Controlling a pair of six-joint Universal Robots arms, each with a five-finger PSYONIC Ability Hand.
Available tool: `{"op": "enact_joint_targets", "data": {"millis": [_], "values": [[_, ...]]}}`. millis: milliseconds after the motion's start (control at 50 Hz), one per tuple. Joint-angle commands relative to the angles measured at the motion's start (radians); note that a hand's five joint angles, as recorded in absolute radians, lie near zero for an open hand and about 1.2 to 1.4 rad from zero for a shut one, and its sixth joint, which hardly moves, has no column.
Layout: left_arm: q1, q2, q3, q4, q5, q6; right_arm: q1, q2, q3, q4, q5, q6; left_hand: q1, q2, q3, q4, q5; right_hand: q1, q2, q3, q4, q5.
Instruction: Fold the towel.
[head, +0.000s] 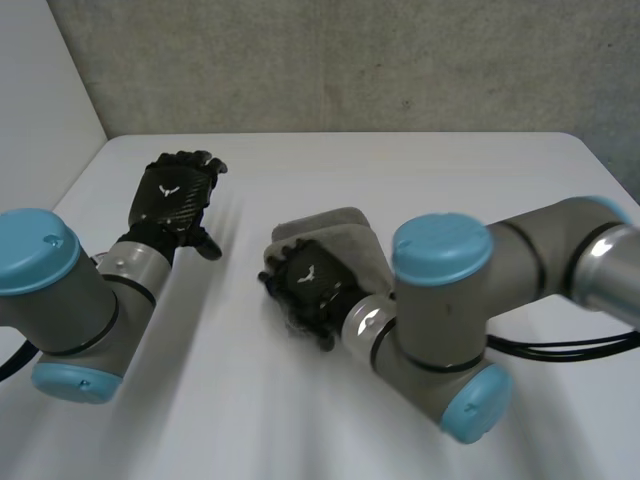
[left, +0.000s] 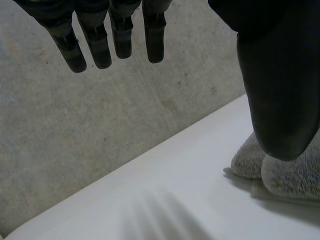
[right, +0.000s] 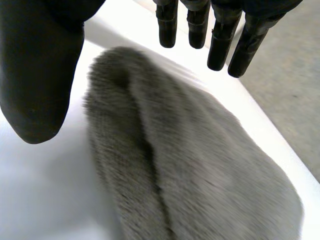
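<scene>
White table (head: 330, 170), fluffy grey towel (right: 200, 165), apparently folded, under right hand (head: 310, 280)

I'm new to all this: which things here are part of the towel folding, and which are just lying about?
Part of the job:
fluffy grey fabric towel, lying folded up on the table
right robot hand, open over the towel
left robot hand, open, apart from the towel

Just there:
white table
rough grey wall behind it
</scene>
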Motion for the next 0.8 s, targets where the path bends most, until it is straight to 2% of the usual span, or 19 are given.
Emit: {"op": "enact_joint_targets", "data": {"millis": [20,100,180,220,320,440,600,720,800], "values": [[-0.044,-0.002,0.051,-0.011,-0.002,-0.016,-0.09,-0.142,0.073,0.002,-0.001,0.148,-0.071,-0.059,-0.061,-0.068,-0.052,-0.056,-0.061,-0.066,-0.075,-0.058],[-0.095,0.0,0.081,-0.015,-0.003,-0.068,-0.156,-0.215,0.115,0.0,-0.01,0.24,-0.071,-0.059,-0.061,-0.068,-0.052,-0.056,-0.061,-0.066,-0.075,-0.058],[-0.124,-0.002,0.101,-0.028,-0.003,-0.13,-0.199,-0.229,0.119,-0.003,-0.015,0.281,-0.063,-0.05,-0.052,-0.059,-0.043,-0.056,-0.061,-0.066,-0.075,-0.058],[-0.155,-0.016,0.114,-0.063,-0.002,-0.209,-0.237,-0.213,0.104,-0.004,-0.019,0.314,-0.057,-0.044,-0.046,-0.053,-0.037,-0.056,-0.061,-0.066,-0.075,-0.058],[-0.202,-0.088,0.13,-0.141,-0.002,-0.284,-0.265,-0.128,0.063,-0.006,-0.039,0.359,-0.051,-0.038,-0.04,-0.048,-0.031,-0.056,-0.061,-0.066,-0.075,-0.058],[-0.226,-0.177,0.14,-0.228,-0.007,-0.291,-0.266,0.015,-0.012,-0.003,-0.079,0.399,-0.048,-0.035,-0.037,-0.045,-0.028,-0.056,-0.061,-0.066,-0.075,-0.058],[-0.227,-0.295,0.173,-0.239,-0.025,-0.288,-0.254,0.142,-0.095,0.008,-0.068,0.389,-0.051,-0.038,-0.04,-0.047,-0.031,-0.056,-0.061,-0.066,-0.075,-0.058],[-0.226,-0.3,0.196,-0.244,-0.059,-0.288,-0.254,0.097,-0.077,0.025,-0.068,0.391,-0.051,-0.038,-0.04,-0.047,-0.031,-0.056,-0.061,-0.066,-0.075,-0.058],[-0.216,-0.226,0.209,-0.245,-0.063,-0.289,-0.257,0.034,-0.052,0.023,-0.065,0.391,-0.06,-0.047,-0.049,-0.056,-0.04,-0.056,-0.061,-0.066,-0.075,-0.058]]}}
